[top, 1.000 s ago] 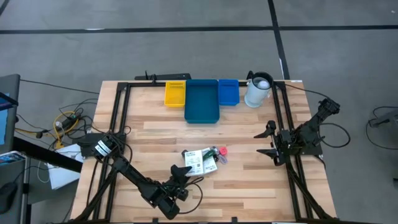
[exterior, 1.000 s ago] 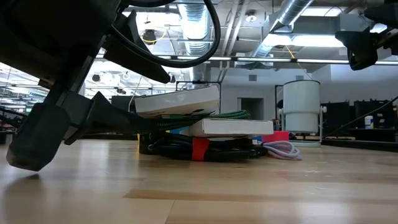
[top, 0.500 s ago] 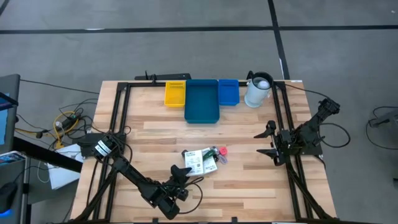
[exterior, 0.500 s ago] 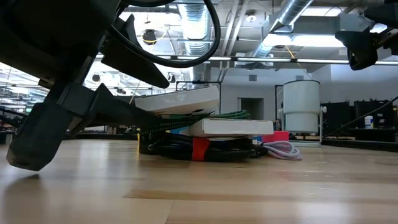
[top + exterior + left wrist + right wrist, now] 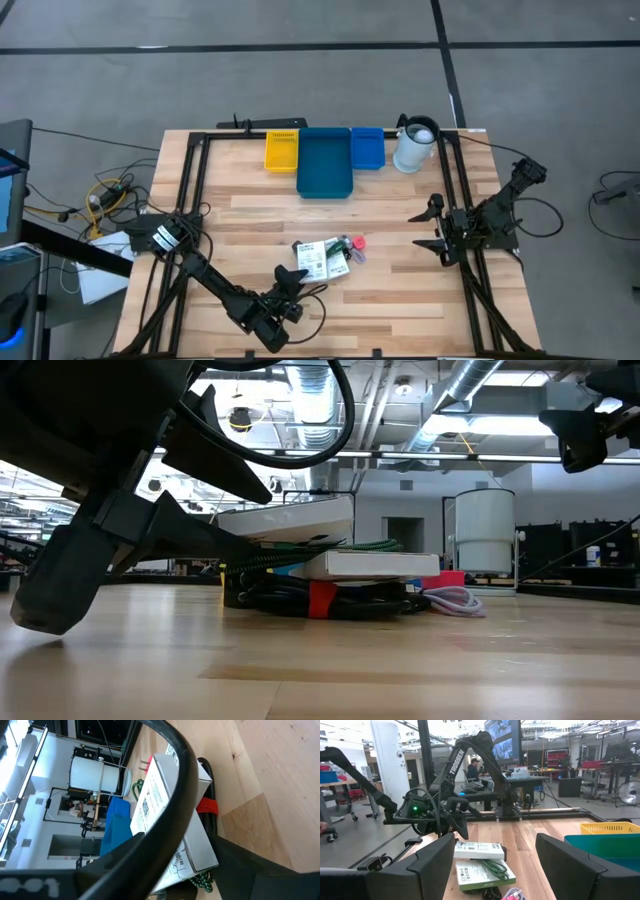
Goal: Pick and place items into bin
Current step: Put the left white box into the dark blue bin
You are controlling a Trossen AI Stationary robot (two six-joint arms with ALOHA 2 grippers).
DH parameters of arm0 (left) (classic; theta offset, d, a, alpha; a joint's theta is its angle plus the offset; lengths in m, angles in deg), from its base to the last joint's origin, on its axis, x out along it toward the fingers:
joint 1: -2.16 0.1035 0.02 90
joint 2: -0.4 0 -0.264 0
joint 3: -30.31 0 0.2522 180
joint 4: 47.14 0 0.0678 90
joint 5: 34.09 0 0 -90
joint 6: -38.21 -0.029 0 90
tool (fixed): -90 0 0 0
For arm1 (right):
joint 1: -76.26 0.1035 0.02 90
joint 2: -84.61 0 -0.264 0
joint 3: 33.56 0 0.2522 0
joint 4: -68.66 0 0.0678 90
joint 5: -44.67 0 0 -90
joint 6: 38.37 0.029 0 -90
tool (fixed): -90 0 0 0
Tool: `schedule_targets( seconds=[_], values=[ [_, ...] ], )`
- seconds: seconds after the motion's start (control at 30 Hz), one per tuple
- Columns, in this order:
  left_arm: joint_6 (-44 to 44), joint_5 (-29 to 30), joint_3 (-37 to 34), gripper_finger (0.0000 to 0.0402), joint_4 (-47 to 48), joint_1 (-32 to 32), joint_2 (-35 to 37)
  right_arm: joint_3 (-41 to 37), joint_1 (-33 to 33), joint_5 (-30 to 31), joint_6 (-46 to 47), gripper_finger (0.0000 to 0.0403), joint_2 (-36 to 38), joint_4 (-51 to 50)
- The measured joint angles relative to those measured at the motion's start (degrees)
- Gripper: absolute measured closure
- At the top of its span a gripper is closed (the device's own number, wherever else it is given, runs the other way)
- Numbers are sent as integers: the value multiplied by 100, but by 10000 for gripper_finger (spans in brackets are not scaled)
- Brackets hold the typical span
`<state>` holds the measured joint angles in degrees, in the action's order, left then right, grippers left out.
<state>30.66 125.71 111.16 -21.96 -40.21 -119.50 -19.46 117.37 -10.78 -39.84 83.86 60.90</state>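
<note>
The items lie in one pile (image 5: 325, 257) at the table's middle: a white printed box (image 5: 290, 520) on top, a second white box (image 5: 365, 564) under it, a green braided cord (image 5: 372, 545), a black cable with a red tie (image 5: 322, 600) and a pink round piece (image 5: 358, 242). My left gripper (image 5: 293, 276) is open at the pile's near-left side. One finger stands above and one below the top box's near end (image 5: 165, 805). My right gripper (image 5: 432, 225) waits open near the table's right edge, clear of the pile. My left gripper has its fingers (image 5: 215, 535) on either side of the top white box's near end, coming in level from the table's near-left. I cannot tell whether they touch it. The box rests on the pile.
A large blue bin (image 5: 325, 162) sits at the far edge, between a yellow bin (image 5: 281, 150) and a small blue bin (image 5: 367, 148). The white jug (image 5: 414, 146) stands to their right. Bare wood lies between the pile and the bins.
In the low view the left gripper's lower finger has risen a little, under the top white box. The pile and the right arm have stayed where they were.
</note>
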Motion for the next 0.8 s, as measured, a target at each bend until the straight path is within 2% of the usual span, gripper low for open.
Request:
schedule_targets(
  seconds=[0.8],
  values=[
    [-125,4,2,203,-214,-113,0,0,0,-2,1,127,-2,0]
  ],
)
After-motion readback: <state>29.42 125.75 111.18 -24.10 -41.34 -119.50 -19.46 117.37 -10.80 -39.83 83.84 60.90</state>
